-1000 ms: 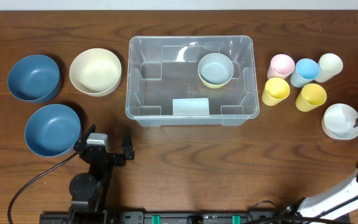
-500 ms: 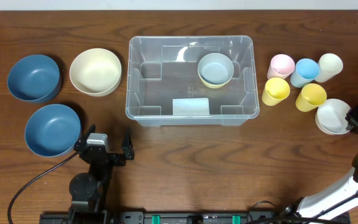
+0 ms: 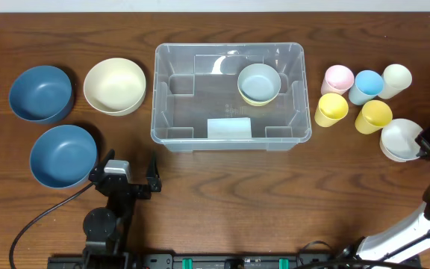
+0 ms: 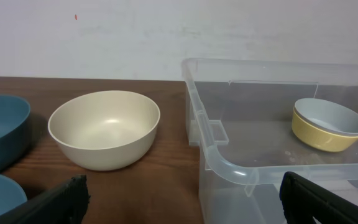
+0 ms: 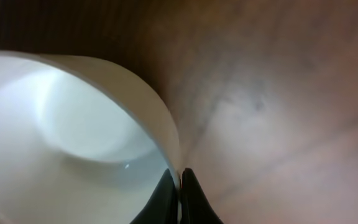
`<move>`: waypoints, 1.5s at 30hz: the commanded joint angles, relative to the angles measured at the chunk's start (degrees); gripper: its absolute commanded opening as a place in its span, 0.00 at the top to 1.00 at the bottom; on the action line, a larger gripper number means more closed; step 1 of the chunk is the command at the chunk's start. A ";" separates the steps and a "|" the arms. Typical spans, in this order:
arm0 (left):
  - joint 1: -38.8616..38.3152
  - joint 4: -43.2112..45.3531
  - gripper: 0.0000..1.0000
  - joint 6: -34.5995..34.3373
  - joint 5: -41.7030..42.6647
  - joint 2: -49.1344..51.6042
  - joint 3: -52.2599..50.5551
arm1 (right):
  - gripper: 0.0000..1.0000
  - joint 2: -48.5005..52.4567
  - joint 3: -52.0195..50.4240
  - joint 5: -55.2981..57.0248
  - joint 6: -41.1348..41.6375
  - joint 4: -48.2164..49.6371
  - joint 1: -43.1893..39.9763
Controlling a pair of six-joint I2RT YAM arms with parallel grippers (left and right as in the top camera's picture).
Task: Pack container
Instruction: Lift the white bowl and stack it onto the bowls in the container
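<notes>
Right wrist: right end effector (image 5: 179, 178) pinching white bowl (image 5: 73, 124) rim; left end effector (image 3: 131, 166) wide.

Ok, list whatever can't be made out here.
- Right wrist view: blurred close-up; the white bowl blocks the left part of the table.
- Overhead: the right hand is too small and dark to show its fingers.
- Left wrist view: the blue bowl is cropped by the left edge.
- Either view: the yellow bowl has its inside covered by the pale bowl nested in it.

Even bright light; right-wrist view blurred
</notes>
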 commanded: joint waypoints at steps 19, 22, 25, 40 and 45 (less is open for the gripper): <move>0.28 -2.05 0.02 0.79 0.85 -0.28 -0.92 | 0.99 -4.31 50.64 -25.16 -9.77 -22.62 12.83; 0.28 -2.05 0.02 0.79 0.85 -0.28 -0.92 | 0.99 -5.60 52.94 -24.28 -12.41 -22.23 22.21; 0.28 -2.05 0.02 0.79 0.85 -0.28 -0.92 | 0.99 -6.21 53.72 -17.97 -12.68 -20.83 32.96; 0.28 -2.05 0.02 0.79 0.85 -0.28 -0.92 | 0.99 2.47 53.66 13.53 -4.85 -14.27 63.89; 0.28 -2.08 0.02 0.79 0.85 -0.28 -0.92 | 0.99 7.87 53.66 14.97 -1.11 -14.25 63.67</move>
